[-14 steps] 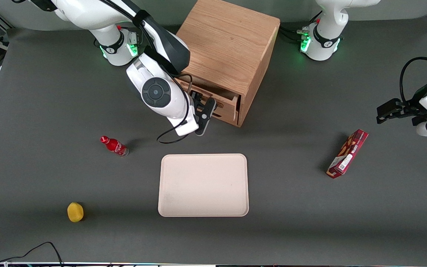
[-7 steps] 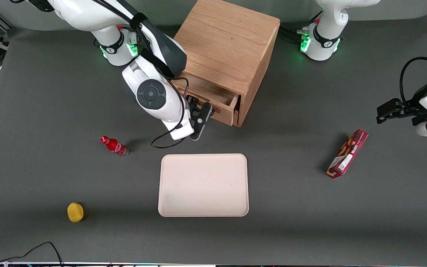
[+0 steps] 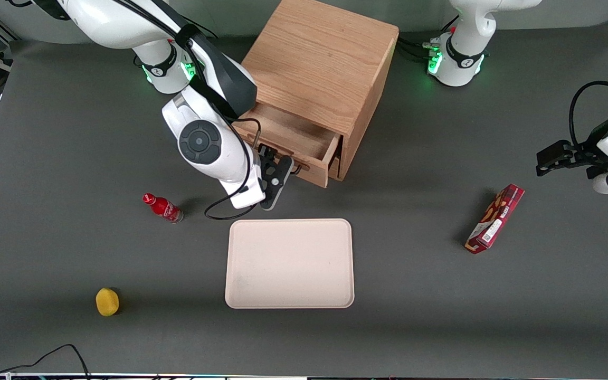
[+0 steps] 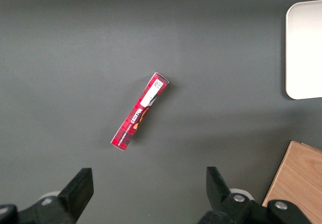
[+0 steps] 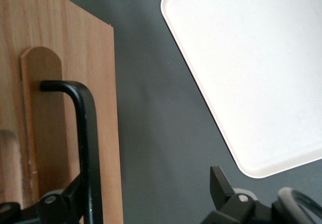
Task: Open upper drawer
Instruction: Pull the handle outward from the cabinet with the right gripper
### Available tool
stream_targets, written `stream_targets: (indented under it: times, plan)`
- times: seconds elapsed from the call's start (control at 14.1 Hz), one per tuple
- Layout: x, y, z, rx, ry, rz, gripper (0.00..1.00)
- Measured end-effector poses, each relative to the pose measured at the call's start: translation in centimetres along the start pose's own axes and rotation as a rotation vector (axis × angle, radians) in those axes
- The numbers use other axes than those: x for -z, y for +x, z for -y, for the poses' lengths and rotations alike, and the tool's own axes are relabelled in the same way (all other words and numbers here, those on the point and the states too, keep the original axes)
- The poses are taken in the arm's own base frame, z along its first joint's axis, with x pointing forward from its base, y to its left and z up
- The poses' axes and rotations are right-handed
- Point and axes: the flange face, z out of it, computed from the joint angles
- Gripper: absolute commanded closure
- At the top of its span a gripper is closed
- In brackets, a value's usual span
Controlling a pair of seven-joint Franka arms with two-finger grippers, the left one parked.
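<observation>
The light oak cabinet [image 3: 325,58] stands at the back of the table. Its upper drawer [image 3: 294,138] is pulled partly out toward the front camera, and its bare wooden inside shows. My right gripper [image 3: 277,182] is in front of the drawer front, open, with one finger hooked inside the black wire handle [image 3: 296,169]. In the right wrist view the handle [image 5: 85,133] runs down the drawer front [image 5: 50,58] past one finger [image 5: 65,201]. The other finger [image 5: 221,183] hangs free over the table, so the gripper [image 5: 146,194] stands wide open. The lower drawer is hidden beneath.
A cream tray [image 3: 289,264] lies just nearer the front camera than the gripper; it also shows in the right wrist view [image 5: 251,58]. A red bottle [image 3: 162,208] and a yellow fruit [image 3: 107,302] lie toward the working arm's end. A red box [image 3: 495,218] lies toward the parked arm's end.
The upper drawer has slid farther out of the cabinet toward the front camera. My gripper has moved the same way with its finger in the handle.
</observation>
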Motion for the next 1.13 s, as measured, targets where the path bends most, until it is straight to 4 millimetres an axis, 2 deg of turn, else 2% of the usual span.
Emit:
stream_targets:
  times: [0.57,1.13]
  plan:
    - [0.4,-0.2,-2.6,-0.031,-0.017,-0.014,0.0]
    - [0.6,-0.1,-3.5,-0.03,-0.042,-0.013,0.0]
